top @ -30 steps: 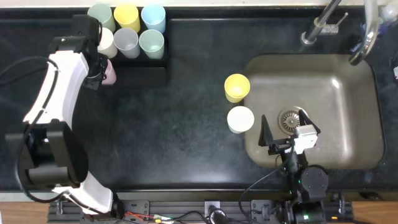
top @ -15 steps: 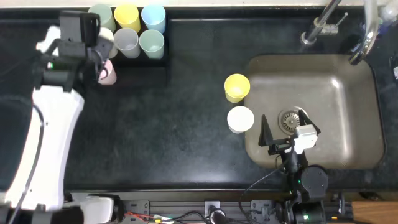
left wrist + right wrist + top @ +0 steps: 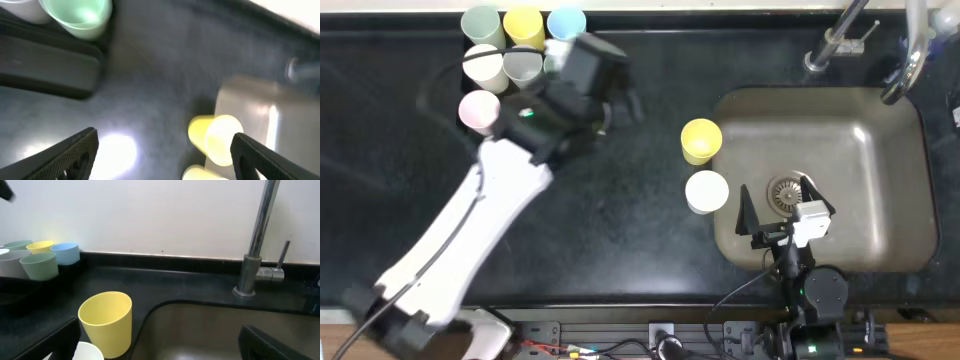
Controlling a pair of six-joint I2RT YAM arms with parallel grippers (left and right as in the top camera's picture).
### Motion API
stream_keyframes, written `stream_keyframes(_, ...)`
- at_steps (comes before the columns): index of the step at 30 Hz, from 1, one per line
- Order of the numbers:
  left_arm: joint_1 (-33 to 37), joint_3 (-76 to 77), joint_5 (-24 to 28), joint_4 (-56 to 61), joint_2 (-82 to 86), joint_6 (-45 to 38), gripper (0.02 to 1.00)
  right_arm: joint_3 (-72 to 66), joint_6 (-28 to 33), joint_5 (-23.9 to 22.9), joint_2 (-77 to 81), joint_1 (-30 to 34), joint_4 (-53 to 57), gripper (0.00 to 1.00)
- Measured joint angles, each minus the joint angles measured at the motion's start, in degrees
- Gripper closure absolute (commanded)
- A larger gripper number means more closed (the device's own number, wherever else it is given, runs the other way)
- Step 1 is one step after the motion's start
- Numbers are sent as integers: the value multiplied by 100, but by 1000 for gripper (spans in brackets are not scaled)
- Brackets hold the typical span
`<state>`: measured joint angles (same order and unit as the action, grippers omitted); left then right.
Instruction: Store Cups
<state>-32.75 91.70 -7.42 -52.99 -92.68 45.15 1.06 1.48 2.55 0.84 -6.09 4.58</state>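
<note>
Two upright cups, yellow cup (image 3: 701, 140) and white cup (image 3: 706, 191), stand mid-frame on the desk (image 3: 620, 230); left gripper (image 3: 165, 136), jaws open and empty, faces the yellow one from the upper left; right gripper (image 3: 777, 198), open too, lies nearer.

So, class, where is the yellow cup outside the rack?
In the top view, the yellow cup stands on the dark counter at the left rim of the sink, a white cup beside it.

no legible text, labels, numbers, or signs
</note>
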Motion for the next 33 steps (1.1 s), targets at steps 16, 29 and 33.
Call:
stream_keyframes(16, -785, 2168, 636, -1303, -2629, -461, 150, 0, 0, -2, 0, 0, 0, 3)
stream_keyframes(29, -852, 2192, 855, -916, -3451, -627, 382, 0, 0, 0, 0, 0, 0, 3)
stream_keyframes(33, -852, 2192, 890, -809, -3510, -662, 772, 0, 2, 0, 0, 0, 4, 3)
